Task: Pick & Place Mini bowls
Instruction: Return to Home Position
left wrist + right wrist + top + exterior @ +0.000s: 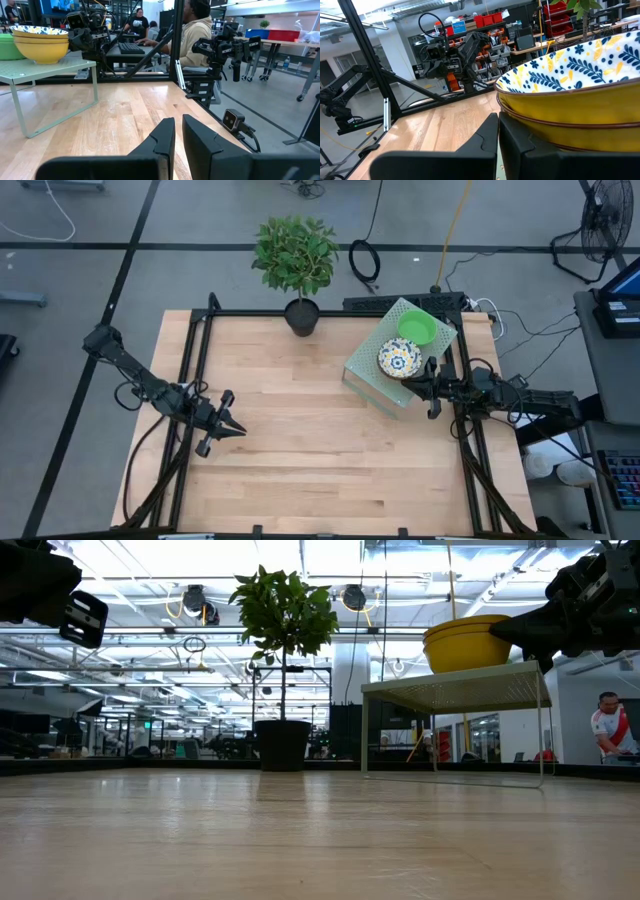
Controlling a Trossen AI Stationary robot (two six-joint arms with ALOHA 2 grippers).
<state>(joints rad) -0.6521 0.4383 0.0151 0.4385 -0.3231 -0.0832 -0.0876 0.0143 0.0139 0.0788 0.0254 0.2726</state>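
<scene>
A stack of floral bowls (399,360), white with blue and yellow leaves inside and yellow outside, sits on a pale green perforated stand (365,365) at the table's far right. Green bowls (417,327) are stacked behind it on the same stand. My right gripper (409,385) is shut, level with the floral stack, its tips right at the stack's right-near side. In the right wrist view the gripper (498,122) sits beside the yellow wall (570,115). My left gripper (240,430) is shut and hovers over the table's left part, far from the bowls. My right gripper's shut fingertips (490,125) come level from the table's right at the yellow outer wall (515,112) of the floral bowl stack, below the top rim. I cannot tell whether they touch it. The stack rests upright on the stand.
A black pot with a leafy plant (302,315) stands at the table's far edge, left of the stand. The stand's thin legs (363,730) rest on the wood. Bare wood (320,440) spans the middle and near part. People sit beyond the table (197,30).
</scene>
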